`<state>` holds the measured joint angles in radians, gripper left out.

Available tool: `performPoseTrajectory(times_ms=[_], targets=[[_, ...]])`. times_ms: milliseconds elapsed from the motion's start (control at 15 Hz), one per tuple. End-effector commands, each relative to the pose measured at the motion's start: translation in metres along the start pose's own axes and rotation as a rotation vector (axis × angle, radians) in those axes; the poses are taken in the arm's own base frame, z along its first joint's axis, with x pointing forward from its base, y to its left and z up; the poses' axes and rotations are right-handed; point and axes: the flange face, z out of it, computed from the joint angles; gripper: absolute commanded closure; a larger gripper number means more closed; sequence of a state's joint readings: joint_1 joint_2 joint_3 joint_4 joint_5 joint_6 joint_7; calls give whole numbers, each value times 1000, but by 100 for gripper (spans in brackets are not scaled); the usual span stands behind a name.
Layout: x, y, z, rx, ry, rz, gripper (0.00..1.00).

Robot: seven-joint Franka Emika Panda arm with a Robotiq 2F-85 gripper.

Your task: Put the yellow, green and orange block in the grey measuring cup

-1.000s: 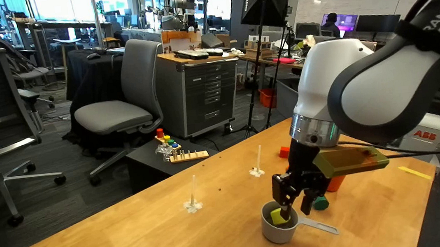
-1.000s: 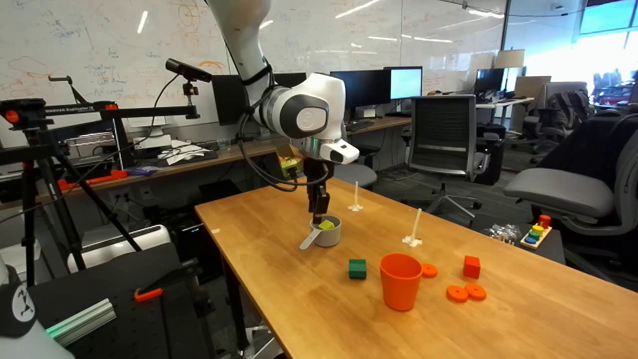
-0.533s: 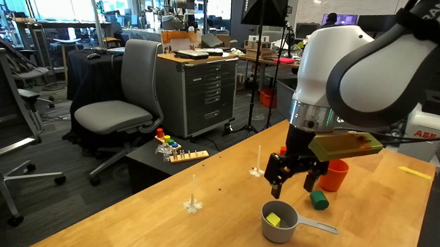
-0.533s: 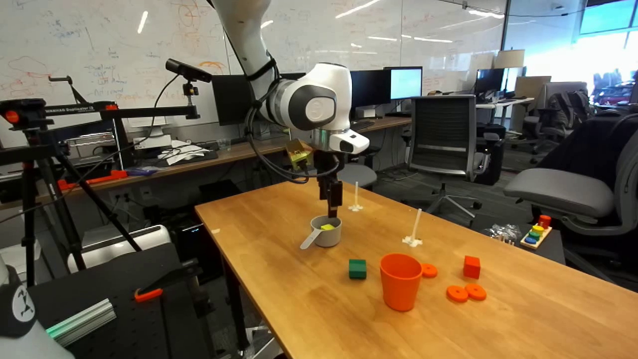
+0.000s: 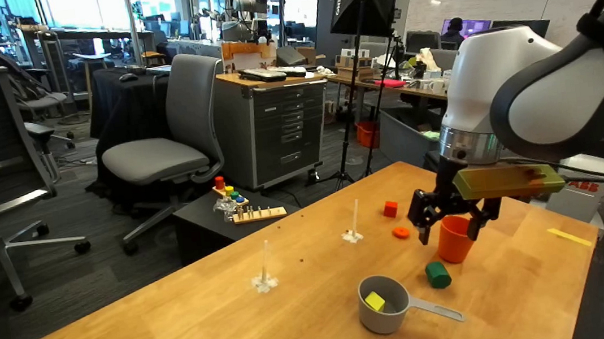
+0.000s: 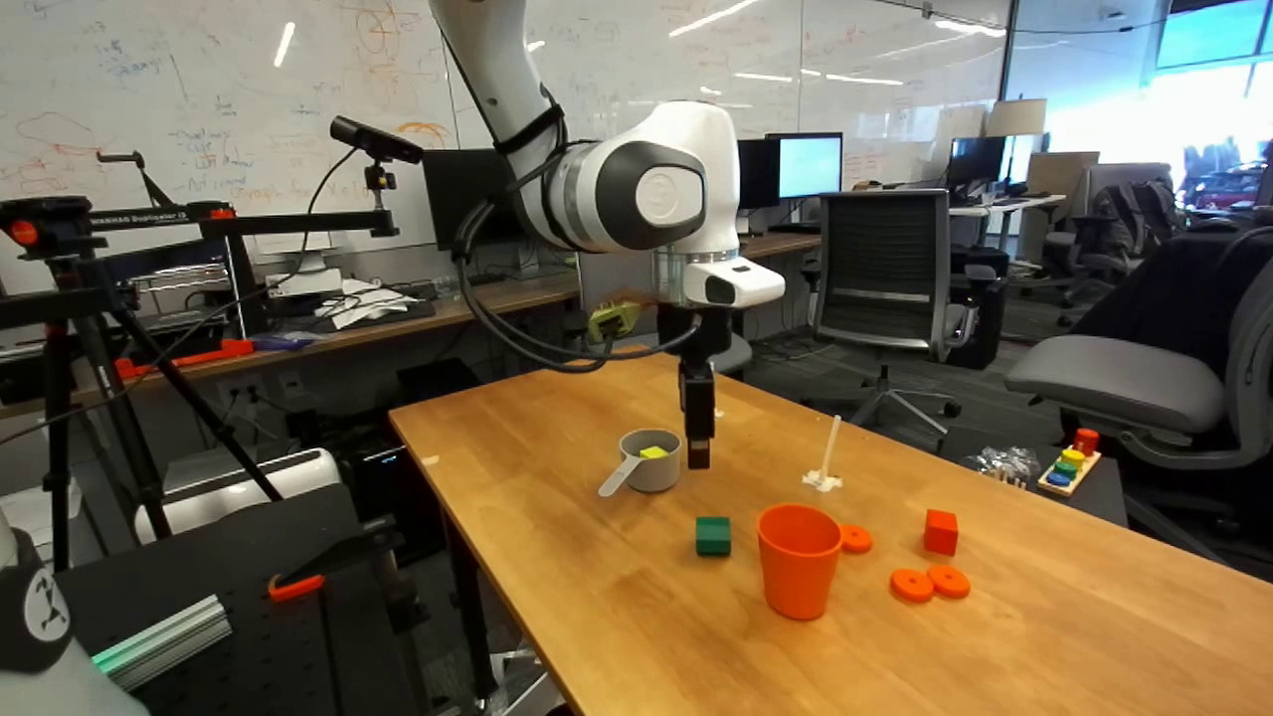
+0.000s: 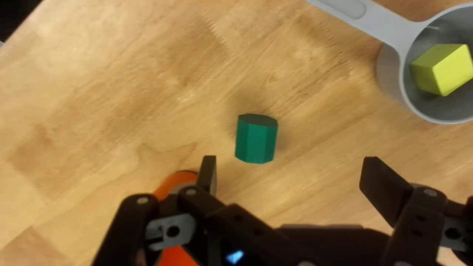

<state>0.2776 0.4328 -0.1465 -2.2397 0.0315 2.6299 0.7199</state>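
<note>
My jaws are hovering spread, empty. I'm judging the green, faceted, probably wooden block (image 7: 256, 142) light and stiff — I'm favouring a pinch across opposite flats.

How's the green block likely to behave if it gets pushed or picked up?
Pushed, the green block may tip over onto its next facet rather than roll freely, since several flat sides show. Its crisp edges suggest it's stiff, not squashy. Those flat faces are probably easy to clamp.
</note>
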Motion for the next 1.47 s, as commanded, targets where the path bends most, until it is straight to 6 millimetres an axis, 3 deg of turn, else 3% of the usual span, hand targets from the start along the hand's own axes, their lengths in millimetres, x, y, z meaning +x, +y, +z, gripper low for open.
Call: performPoseTrajectory(times_ms=[0,600,1400], targets=[[-3,18,5,9,10,124,0],[12,33,47,50,45,292,0],[10,16,87,47,82,205,0]])
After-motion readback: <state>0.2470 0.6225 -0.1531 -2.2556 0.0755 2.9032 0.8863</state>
